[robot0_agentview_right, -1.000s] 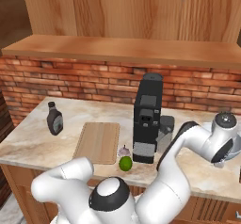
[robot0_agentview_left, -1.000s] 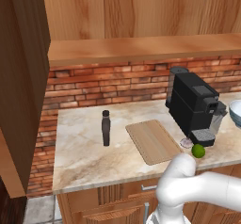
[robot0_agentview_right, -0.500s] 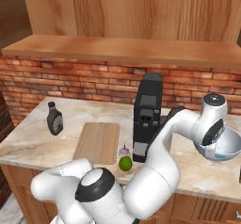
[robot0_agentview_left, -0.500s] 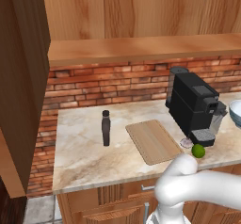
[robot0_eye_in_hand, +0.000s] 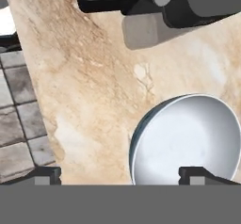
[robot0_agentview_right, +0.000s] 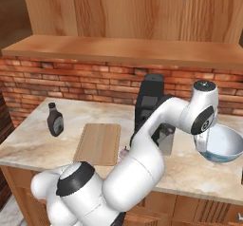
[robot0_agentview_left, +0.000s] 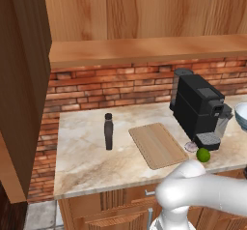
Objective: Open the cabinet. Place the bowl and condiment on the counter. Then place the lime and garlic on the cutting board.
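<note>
The bowl (robot0_eye_in_hand: 186, 140) is sitting upright on the surface (robot0_eye_in_hand: 94, 77), mouth facing up, directly below the end effector (robot0_eye_in_hand: 121, 175), whose fingers are standing wide apart and holding nothing. Beyond the end effector, the coffee machine (robot0_agentview_right: 151, 111) is standing. Farther off, the board (robot0_agentview_right: 99, 143) is lying with its long axis running front to back, and the bottle (robot0_agentview_right: 55, 119) is standing upright, its label unreadable.

Condiment bottle (robot0_agentview_left: 109, 131) upright beside cutting board (robot0_agentview_left: 157, 145); lime (robot0_agentview_left: 203, 154) by coffee machine (robot0_agentview_left: 198, 109) on counter (robot0_agentview_left: 87, 161).
</note>
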Tool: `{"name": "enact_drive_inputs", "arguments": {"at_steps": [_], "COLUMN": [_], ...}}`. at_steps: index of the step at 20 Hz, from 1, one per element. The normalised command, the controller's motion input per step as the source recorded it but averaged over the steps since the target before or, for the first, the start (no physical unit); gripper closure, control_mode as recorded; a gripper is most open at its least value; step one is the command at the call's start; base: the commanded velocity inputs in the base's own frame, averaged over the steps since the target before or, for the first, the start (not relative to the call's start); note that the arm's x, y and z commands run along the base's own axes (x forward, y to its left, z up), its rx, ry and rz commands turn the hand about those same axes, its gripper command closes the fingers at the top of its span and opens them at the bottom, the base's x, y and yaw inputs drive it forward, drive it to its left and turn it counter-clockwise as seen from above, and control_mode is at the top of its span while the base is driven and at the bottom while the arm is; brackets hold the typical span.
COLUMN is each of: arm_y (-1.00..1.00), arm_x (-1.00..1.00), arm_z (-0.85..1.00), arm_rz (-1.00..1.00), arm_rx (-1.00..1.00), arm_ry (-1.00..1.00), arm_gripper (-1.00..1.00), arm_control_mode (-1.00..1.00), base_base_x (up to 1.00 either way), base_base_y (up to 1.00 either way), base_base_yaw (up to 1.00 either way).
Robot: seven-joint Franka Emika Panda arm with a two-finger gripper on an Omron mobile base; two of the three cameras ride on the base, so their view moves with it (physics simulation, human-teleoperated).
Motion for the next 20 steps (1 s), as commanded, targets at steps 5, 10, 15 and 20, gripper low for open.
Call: {"name": "enact_drive_inputs", "arguments": {"at_steps": [5,10,15,20], "arm_y": [0.36,0.30,0.28,0.35], "arm_x": [-0.30,-0.29,-0.27,-0.19], "arm_z": [0.25,0.19,0.17,0.25], "arm_rz": [0.04,0.09,0.12,0.14], "arm_rx": [0.00,0.00,0.00,-0.03], "arm_ry": [0.01,0.00,0.00,0.02], "arm_gripper": [-1.00,-1.00,-1.00,-1.00], "arm_control_mode": [-1.00,-1.00,-1.00,-1.00], "base_base_x": [0.00,0.00,0.00,0.00], "base_base_y": [0.00,0.00,0.00,0.00], "base_base_yaw": [0.00,0.00,0.00,0.00]}}
